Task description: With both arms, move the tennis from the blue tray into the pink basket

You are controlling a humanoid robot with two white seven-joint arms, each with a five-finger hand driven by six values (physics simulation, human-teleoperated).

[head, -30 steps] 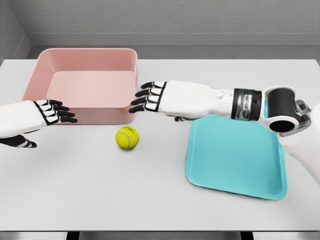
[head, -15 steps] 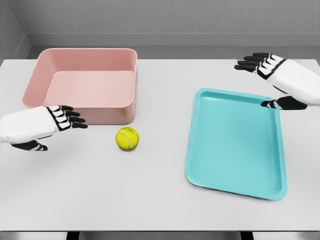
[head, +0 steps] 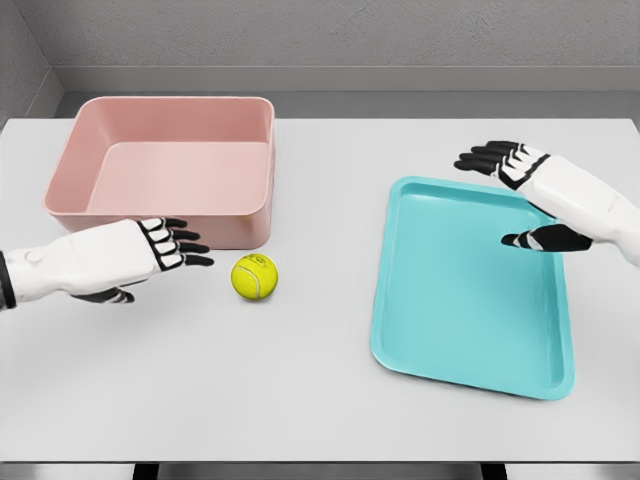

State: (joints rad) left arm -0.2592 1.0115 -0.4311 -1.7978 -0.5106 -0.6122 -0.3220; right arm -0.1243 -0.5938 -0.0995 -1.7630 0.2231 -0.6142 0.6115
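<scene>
The yellow tennis ball (head: 255, 276) lies on the white table, just in front of the pink basket (head: 170, 165) and left of the blue tray (head: 470, 285). My left hand (head: 165, 250) reaches in from the left with fingers spread, its fingertips a short gap from the ball and holding nothing. My right hand (head: 510, 190) hovers open over the tray's far right corner, palm down, thumb pointing over the tray. Neither the basket nor the tray has anything in it.
The white table (head: 300, 390) stretches to a front edge near the bottom of the view. A grey wall stands behind the table's far edge.
My left hand has advanced rightward toward the ball. My right hand pulled away from the basket to the far right, then drifted slightly down over the tray. The ball stayed put.
</scene>
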